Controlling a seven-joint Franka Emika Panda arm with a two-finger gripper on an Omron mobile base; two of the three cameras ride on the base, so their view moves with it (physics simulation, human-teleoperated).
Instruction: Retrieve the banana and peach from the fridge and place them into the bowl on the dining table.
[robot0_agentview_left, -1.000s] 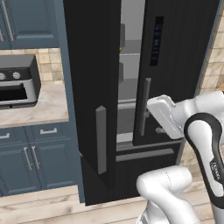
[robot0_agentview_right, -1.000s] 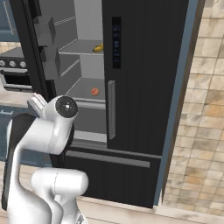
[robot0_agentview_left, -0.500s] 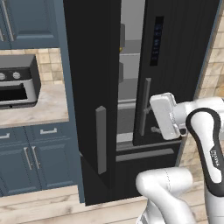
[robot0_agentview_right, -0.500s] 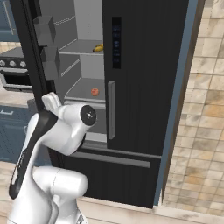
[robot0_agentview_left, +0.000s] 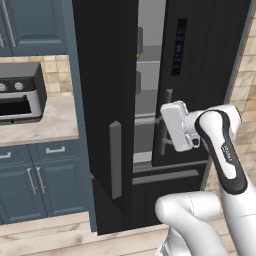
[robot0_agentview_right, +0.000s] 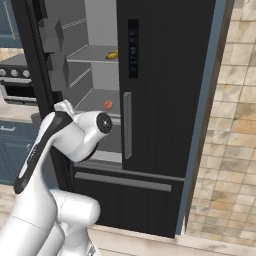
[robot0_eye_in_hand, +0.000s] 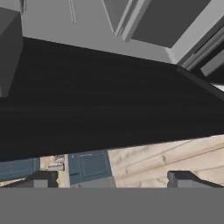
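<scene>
fridge (robot0_agentview_right: 165, 100): top and left door both run off the frame on my right base view; on my left base view the open door blocks most of the interior from me.
banana (robot0_agentview_right: 113, 54): I get only a yellow sliver at the edge of the shut door, the rest is behind it.
peach (robot0_agentview_right: 108, 105): a tiny orange dot on the lower shelf, too small for me to read any detail.
gripper (robot0_eye_in_hand: 113, 178): just two dark tips poking up in my hand view, set wide apart; on the right base view the white hand housing covers the fingers.
toaster oven (robot0_agentview_left: 19, 97): cut by the left edge.
</scene>
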